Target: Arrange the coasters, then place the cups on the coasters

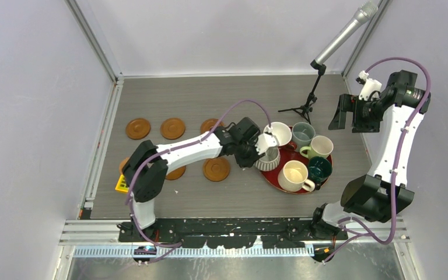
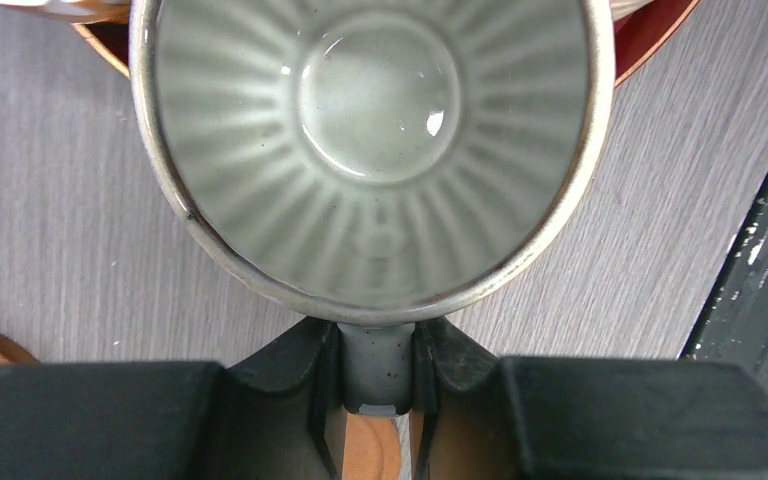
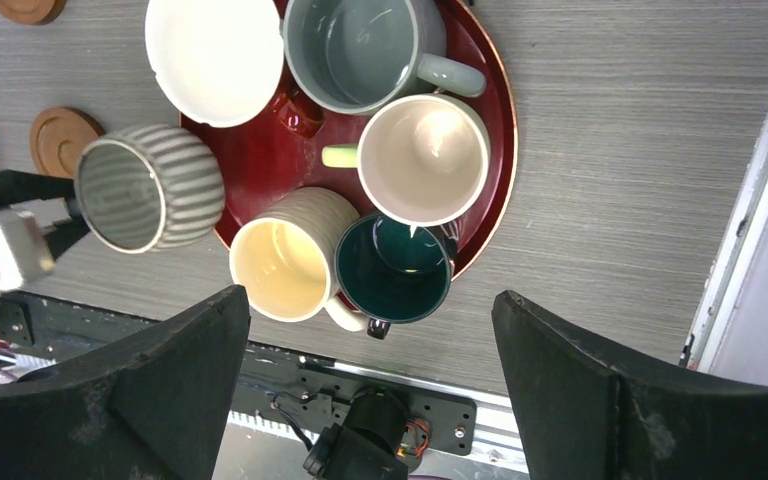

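Left wrist: claw [image 2: 375, 385] grips empty ribbed mug [image 2: 375, 150].

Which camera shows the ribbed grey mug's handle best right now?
Left wrist: the handle sits close up, pinched in the left gripper. Top external shows only the lower wall of the ribbed mug under the wrist; right wrist shows its body by the red tray, handle out of sight.

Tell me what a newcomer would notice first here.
The left tool is clamped on the handle of a ribbed grey-white ceramic mug at the left rim of a round red tray, where five more mugs crowd together. Flat round brown wooden coasters lie bare to the left; the right tool hangs open, far right.
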